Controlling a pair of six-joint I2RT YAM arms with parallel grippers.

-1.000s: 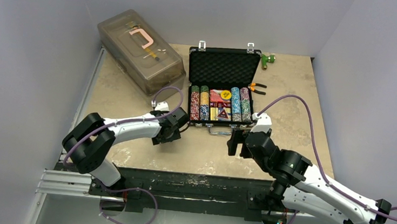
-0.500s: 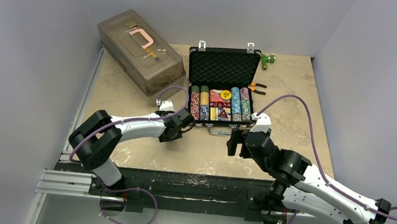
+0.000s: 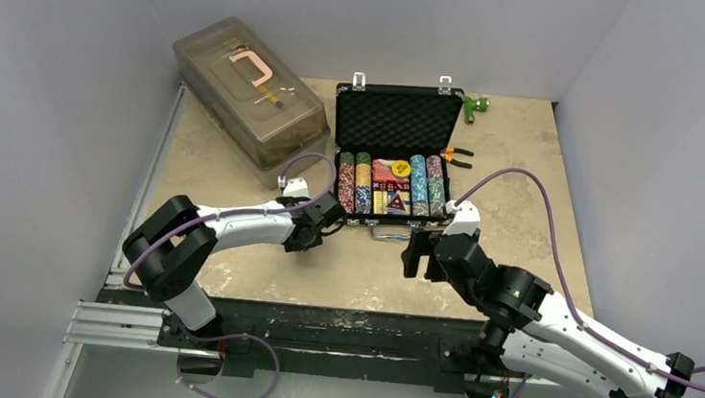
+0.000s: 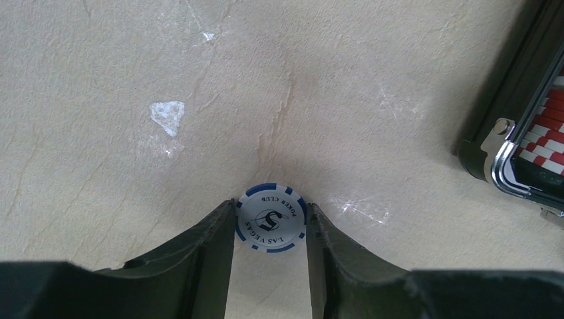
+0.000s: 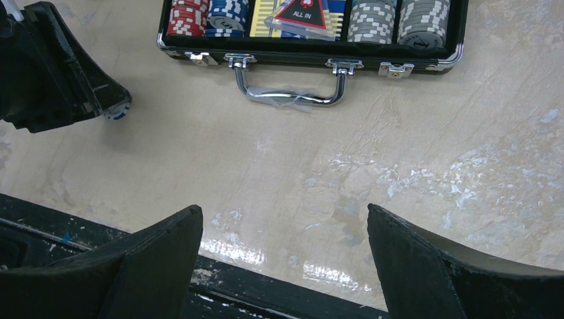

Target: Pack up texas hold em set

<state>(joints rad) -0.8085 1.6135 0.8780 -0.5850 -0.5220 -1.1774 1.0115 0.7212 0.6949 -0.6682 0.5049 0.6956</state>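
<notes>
**A:** Note for this second: what changes?

**B:** Your left claw has slid across the beige tabletop toward the small black ribbed briefcase with silver latches, and its jaws have narrowed. Both fingers now meet the rim of a white poker chip with blue edge marks. You are grasping it, and it looks to lie flat on the tabletop, just off the briefcase's near left corner.

**A:** And the other side?

**B:** Your right claw has not moved. It is spread wide and empty, above bare tabletop in front of the silver handle.

**A:** What does that mean for packing?

**B:** The briefcase lies open with its chip rows filled. This chip is the only loose piece I can see. My judgement is to lift it, seat it in a row, then lower the lid. The chip is thin, so it may slip.
</notes>
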